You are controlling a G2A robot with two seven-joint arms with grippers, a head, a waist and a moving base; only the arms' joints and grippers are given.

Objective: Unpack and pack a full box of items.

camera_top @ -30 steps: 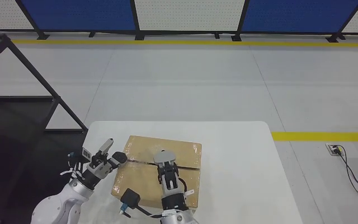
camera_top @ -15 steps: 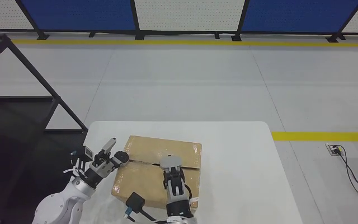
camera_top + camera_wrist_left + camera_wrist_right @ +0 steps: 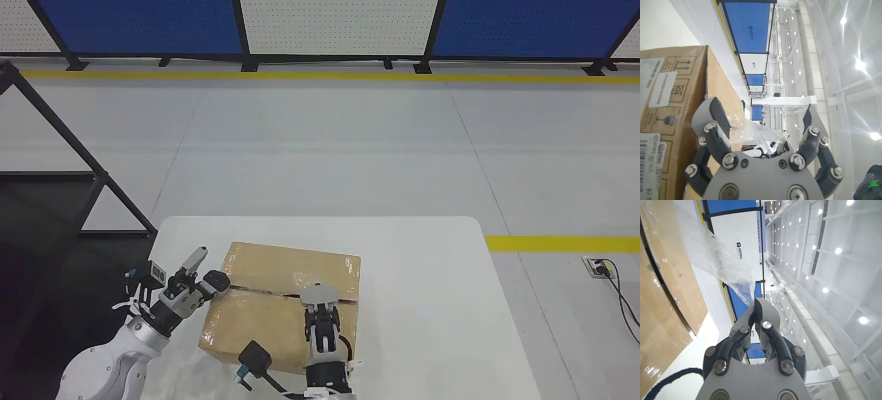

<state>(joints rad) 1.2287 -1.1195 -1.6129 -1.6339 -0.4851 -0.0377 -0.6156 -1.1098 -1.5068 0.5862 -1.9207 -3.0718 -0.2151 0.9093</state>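
Moved: right hand (image 3: 755, 311) has slid along the brown cardboard box (image 3: 270, 265) seam.
Grip: pinching clear tape strip (image 3: 728, 262), peeling to unseal.
Left hand (image 3: 762, 108): gaping, nothing clamped, flanking the box, likely to steady it.

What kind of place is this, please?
Probably a large factory or robot test hall: blue and white partition panels fence the area, a yellow floor line runs before them, and rows of ceiling lights shine high overhead.
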